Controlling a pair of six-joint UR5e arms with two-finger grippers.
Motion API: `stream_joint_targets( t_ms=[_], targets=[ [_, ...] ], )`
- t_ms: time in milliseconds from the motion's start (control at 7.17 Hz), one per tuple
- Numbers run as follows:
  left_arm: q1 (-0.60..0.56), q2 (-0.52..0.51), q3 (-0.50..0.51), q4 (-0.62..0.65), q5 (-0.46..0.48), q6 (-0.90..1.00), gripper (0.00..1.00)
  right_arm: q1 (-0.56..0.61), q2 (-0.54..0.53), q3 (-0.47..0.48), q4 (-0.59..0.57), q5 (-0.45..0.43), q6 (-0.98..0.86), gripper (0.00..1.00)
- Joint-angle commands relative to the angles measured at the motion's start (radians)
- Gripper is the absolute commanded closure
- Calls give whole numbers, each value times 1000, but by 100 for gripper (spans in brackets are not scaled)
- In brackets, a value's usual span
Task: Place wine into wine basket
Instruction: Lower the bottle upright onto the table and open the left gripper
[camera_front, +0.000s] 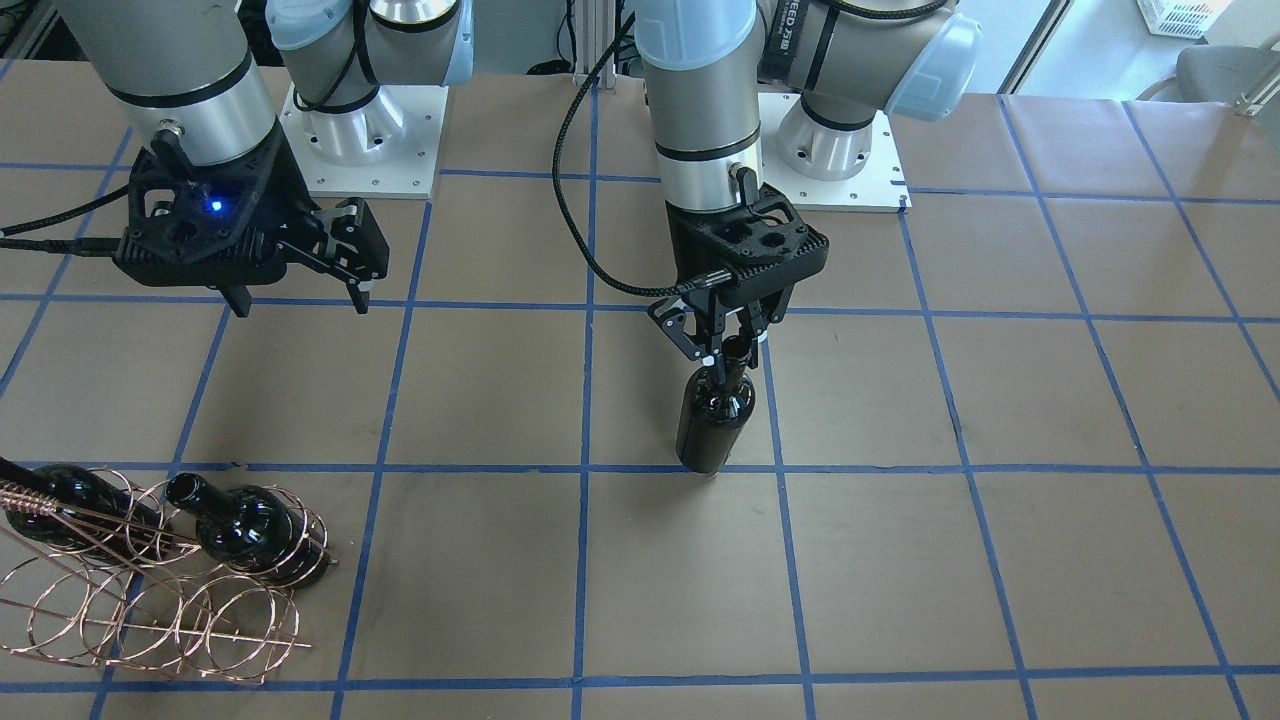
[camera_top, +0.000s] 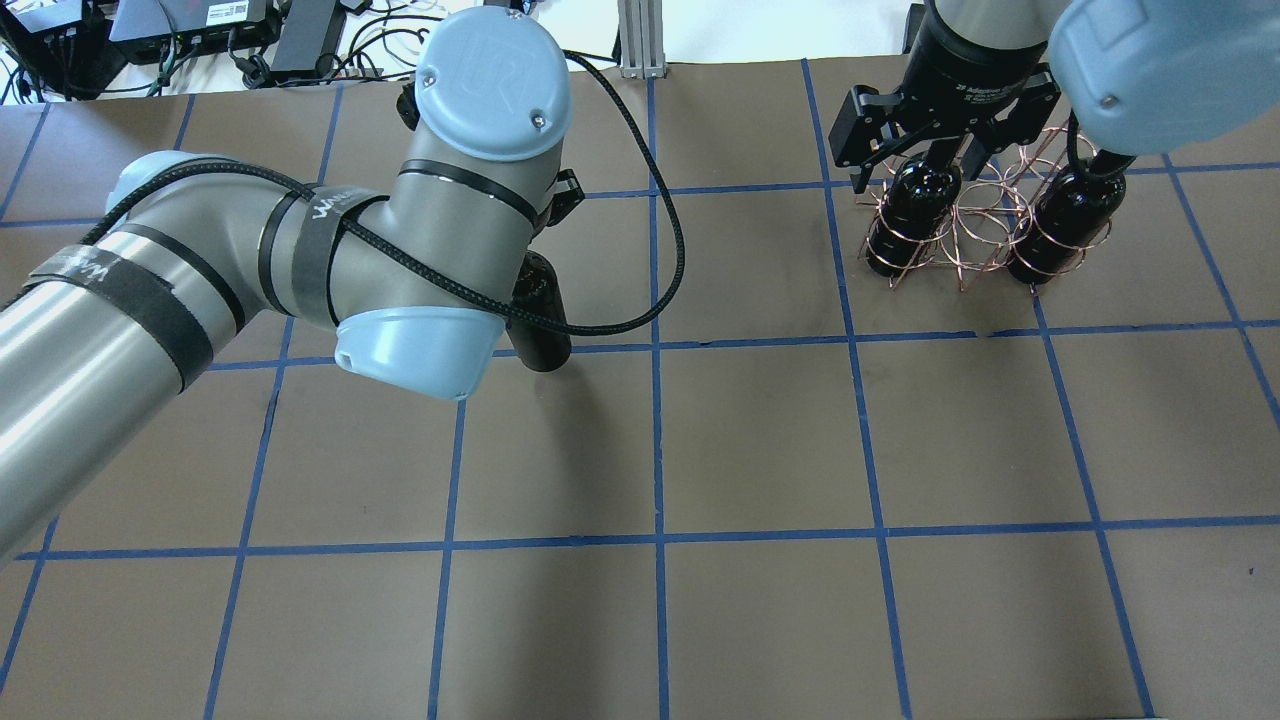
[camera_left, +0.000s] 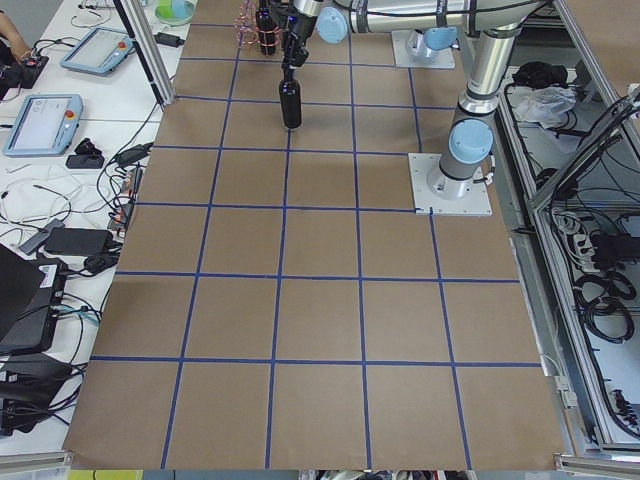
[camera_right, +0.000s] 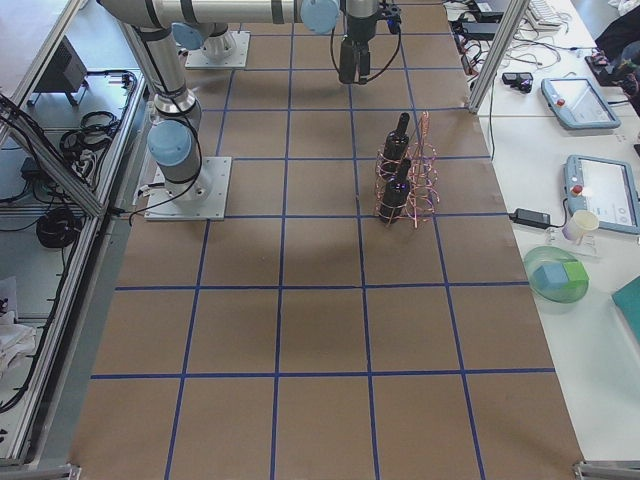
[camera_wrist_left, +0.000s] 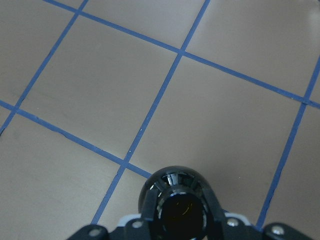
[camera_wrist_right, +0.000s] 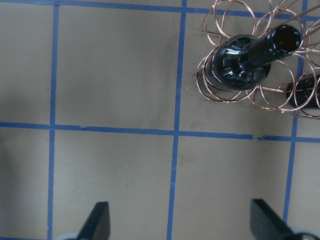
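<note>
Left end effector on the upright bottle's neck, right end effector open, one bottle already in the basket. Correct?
Not quite: the wine basket holds two, the handle-side bottle and the outer bottle, as the front-facing view shows. The left end effector does grip the upright bottle by its neck, and the right end effector is open.

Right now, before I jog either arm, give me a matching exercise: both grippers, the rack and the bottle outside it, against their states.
Things:
1. left gripper
2. right gripper
3. rack
4. bottle at mid-table

States:
A. open, holding nothing
B. holds two other bottles
C. upright, gripped by its neck
D. shut on a bottle's neck

Pairs: 1-D, 2-A, 3-B, 4-C
</note>
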Motion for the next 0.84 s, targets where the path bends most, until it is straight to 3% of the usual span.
stream_joint_targets(
  t_ms=[0, 697],
  targets=[
    [6, 3, -31, 8, -2, 8, 100, -3, 0, 0, -12, 4, -3, 0],
    [6, 3, -33, 12, -11, 3, 100, -4, 0, 0, -56, 7, 0, 0]
  ],
)
